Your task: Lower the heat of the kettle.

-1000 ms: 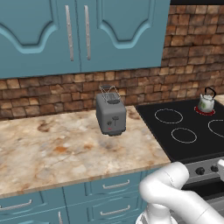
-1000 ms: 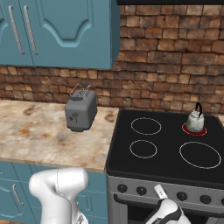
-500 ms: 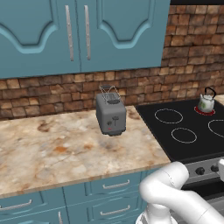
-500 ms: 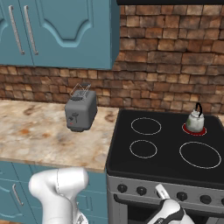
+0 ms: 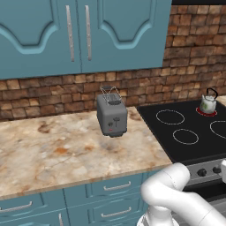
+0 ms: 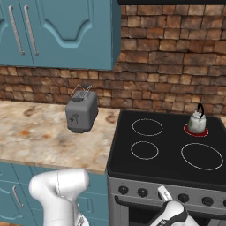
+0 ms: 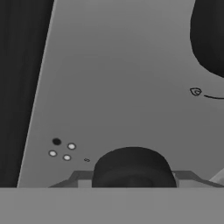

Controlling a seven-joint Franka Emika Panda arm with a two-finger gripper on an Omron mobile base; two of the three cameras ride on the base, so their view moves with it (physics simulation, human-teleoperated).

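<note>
The small silvery-green kettle (image 5: 208, 103) (image 6: 197, 121) with a black arched handle stands on the stove's back right burner (image 6: 196, 131), which glows red. My gripper (image 6: 164, 196) is low at the stove's front panel, in the row of dark knobs. In the hand view a round dark knob (image 7: 131, 164) sits right at my gripper (image 7: 131, 180), between the fingers, and the gripper is shut on it. Beside that knob the panel carries a small diagram of four dots (image 7: 62, 148). A second dark knob (image 7: 212, 39) shows at the top right of that view.
A grey boxy toaster (image 5: 112, 115) (image 6: 81, 112) stands on the marbled counter (image 5: 53, 154) left of the black cooktop (image 6: 167, 152). Blue cabinets hang above a brick wall. More knobs (image 6: 142, 192) line the stove front. Blue drawers (image 5: 110, 187) lie under the counter.
</note>
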